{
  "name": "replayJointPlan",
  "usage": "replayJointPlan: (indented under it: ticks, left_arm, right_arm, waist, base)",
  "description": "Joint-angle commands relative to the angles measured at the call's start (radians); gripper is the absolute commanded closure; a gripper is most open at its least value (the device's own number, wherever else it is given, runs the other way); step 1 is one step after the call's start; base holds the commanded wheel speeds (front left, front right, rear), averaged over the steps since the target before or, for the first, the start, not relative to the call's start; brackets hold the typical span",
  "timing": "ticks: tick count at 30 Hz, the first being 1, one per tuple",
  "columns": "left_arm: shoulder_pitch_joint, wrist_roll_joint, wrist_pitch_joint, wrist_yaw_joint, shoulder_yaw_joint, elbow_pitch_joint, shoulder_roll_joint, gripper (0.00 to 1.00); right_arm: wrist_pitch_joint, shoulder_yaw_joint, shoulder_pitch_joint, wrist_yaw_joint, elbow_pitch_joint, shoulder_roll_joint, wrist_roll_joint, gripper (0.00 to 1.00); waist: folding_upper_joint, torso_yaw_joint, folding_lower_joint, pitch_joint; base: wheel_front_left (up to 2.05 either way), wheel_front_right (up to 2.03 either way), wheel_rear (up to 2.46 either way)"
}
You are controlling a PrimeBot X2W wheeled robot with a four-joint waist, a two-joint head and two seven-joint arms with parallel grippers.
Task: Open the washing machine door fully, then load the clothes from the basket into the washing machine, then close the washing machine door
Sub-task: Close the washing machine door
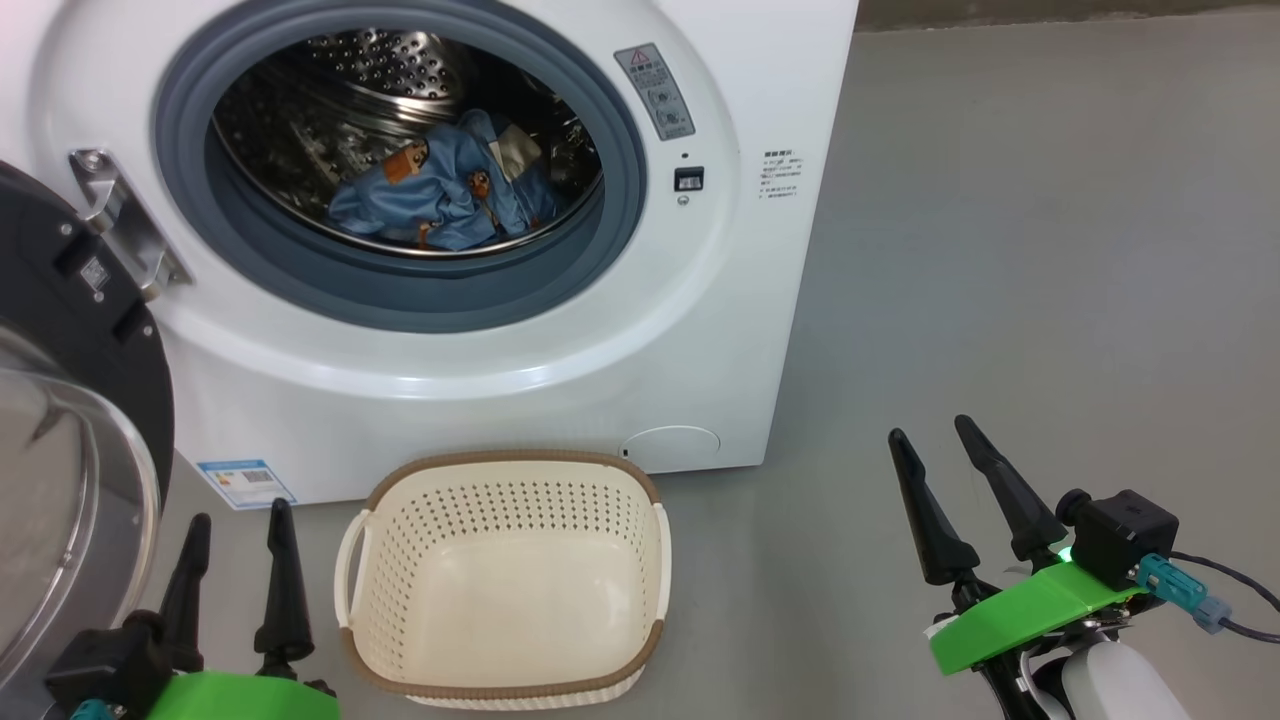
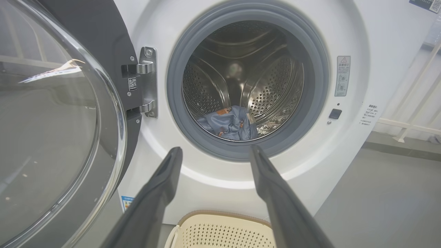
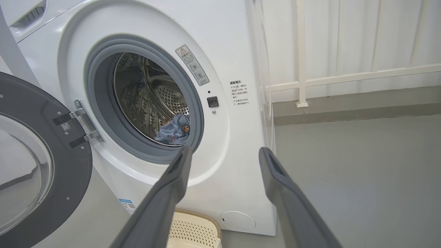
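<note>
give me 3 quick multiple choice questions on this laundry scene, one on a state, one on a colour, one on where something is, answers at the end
1. The washing machine door is:
A) shut
B) swung open
C) off its hinge

2. The rim of the basket is:
A) green
B) black
C) brown

3. The blue clothes lie:
A) in the basket
B) over the door
C) in the drum

Answers:
1 B: its dark inner face and glass bowl stand to the left of the uncovered opening, still on the metal hinge.
2 C: a brown woven band runs round the top of the cream perforated wall.
3 C: they are bunched at the bottom of the drum, and the basket holds nothing.
</note>
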Motion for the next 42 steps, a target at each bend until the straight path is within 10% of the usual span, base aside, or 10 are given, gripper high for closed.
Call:
replayJointPlan:
  ticks: [1, 23, 42]
  left_arm:
    - [-0.012, 0.009, -0.006, -0.006, 0.036, -0.027, 0.011, 0.0]
    - [-0.009, 0.015, -0.006, -0.009, 0.032, -0.018, 0.005, 0.0]
    - [-0.001, 0.042, -0.006, 0.006, 0.031, 0.014, 0.003, 0.0]
  right_arm:
    - [-0.005, 0.021, -0.002, 0.002, -0.024, 0.0, 0.013, 0.0]
    - [-0.005, 0.022, 0.002, 0.002, -0.019, -0.006, 0.018, 0.0]
    - [-0.005, 0.033, 0.009, 0.002, -0.005, -0.003, 0.032, 0.0]
  waist:
    - [0.0, 0.0, 0.0001, -0.002]
    - [0.0, 0.014, 0.0001, -0.014]
    - [0.0, 0.217, 0.0001, -0.055]
  base:
    - [-0.67, 0.67, 0.0]
    - [-0.06, 0.06, 0.0]
    - [0.0, 0.0, 0.0]
